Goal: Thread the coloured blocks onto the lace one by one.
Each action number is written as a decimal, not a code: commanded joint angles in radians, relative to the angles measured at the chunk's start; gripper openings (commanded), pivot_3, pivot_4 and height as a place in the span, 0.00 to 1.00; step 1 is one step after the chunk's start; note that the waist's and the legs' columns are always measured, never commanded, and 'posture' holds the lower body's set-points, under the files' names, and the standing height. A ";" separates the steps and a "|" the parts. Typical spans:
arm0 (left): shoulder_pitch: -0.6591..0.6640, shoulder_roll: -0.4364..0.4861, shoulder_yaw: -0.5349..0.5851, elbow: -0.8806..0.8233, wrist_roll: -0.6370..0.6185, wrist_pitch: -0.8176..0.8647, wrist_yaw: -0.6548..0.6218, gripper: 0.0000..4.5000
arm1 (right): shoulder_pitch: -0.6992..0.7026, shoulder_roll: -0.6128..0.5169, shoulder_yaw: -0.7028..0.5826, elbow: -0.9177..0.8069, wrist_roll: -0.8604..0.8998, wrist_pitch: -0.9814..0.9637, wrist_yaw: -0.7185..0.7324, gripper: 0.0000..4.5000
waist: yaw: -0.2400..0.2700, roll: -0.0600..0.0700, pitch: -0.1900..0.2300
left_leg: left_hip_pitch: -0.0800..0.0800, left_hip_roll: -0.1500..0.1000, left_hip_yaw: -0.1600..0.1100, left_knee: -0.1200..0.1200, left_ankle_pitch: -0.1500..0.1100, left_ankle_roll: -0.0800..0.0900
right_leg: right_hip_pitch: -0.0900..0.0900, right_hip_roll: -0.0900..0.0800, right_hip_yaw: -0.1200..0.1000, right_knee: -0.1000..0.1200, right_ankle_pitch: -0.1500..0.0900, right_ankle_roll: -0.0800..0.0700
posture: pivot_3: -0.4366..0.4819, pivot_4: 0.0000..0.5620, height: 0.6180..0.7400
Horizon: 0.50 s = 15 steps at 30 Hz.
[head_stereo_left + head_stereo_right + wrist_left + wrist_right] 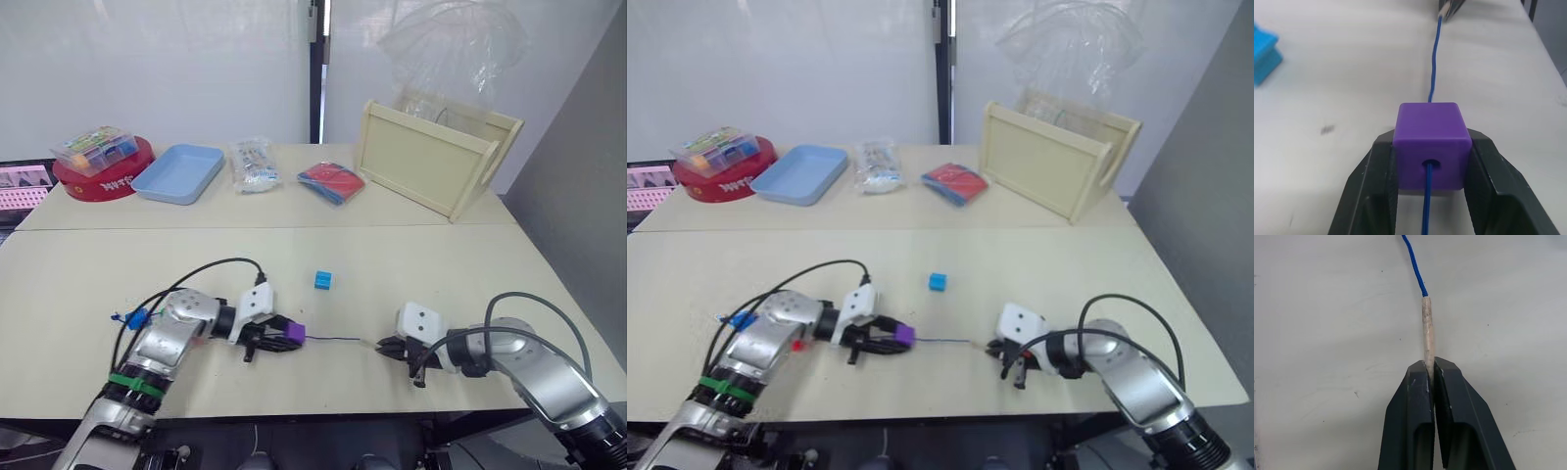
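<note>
- Head views: lace (333, 339) stretched level across the near table (411, 255), from purple block (295, 333) in left gripper (279, 338) over to right gripper (387, 346); cyan block (324, 281) loose just behind; a red block (798, 345) partly hidden beside the left arm.
- Left wrist view: fingers (1376, 181) clamped on purple block's sides; lace through its hole, running straight away toward the other gripper's tip, cut off at the frame edge.
- Right wrist view: fingers (1413, 416) pinched tight on the pale stiff tip (1427, 328), pointing along them; blue cord beyond, cut off.

A cyan block (323, 281) lies on the beige table (411, 264).
</note>
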 commanded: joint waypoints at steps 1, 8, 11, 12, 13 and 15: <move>0.044 0.092 0.058 -0.007 0.001 -0.001 -0.006 0.28 | -0.024 0.018 -0.001 -0.023 -0.011 -0.016 -0.004 0.00 | -0.007 0.000 0.000 | 0.000 0.000 0.000 0.000 0.000 0.000 | 0.000 0.000 0.000 0.000 0.000 0.000 | 0.48 0.27 1.00; 0.119 0.249 0.122 0.088 0.023 -0.084 -0.033 0.28 | -0.041 0.051 0.019 -0.012 -0.027 -0.021 0.000 0.00 | -0.013 0.000 0.000 | 0.001 0.001 0.000 -0.001 0.000 0.000 | 0.000 0.000 0.000 0.000 0.000 0.000 | 0.48 0.27 1.00; 0.149 0.314 0.138 0.167 0.045 -0.162 -0.041 0.28 | -0.053 0.068 0.029 -0.010 -0.033 -0.021 0.001 0.00 | -0.025 0.001 0.000 | 0.004 0.003 0.000 -0.003 0.000 0.000 | 0.000 0.002 0.000 0.001 0.000 0.000 | 0.48 0.27 1.00; 0.153 0.322 0.139 0.172 0.040 -0.171 -0.044 0.28 | -0.053 0.069 0.030 -0.010 -0.034 -0.021 0.002 0.00 | -0.028 0.002 0.000 | 0.005 0.003 0.001 -0.004 0.000 0.000 | 0.000 0.002 0.000 0.001 0.000 0.000 | 0.48 0.27 1.00; 0.156 0.331 0.142 0.178 0.037 -0.180 -0.046 0.28 | -0.054 0.071 0.032 -0.010 -0.035 -0.023 0.003 0.00 | -0.029 0.003 0.000 | 0.006 0.003 0.001 -0.005 0.000 0.000 | 0.000 0.002 0.001 0.001 0.000 0.000 | 0.48 0.27 1.00; 0.156 0.340 0.148 0.189 0.035 -0.193 -0.053 0.28 | -0.056 0.074 0.035 -0.010 -0.035 -0.025 0.004 0.00 | -0.028 0.003 0.000 | 0.006 0.002 0.001 -0.005 0.000 0.000 | 0.000 0.002 0.001 0.001 0.000 0.000 | 0.48 0.27 1.00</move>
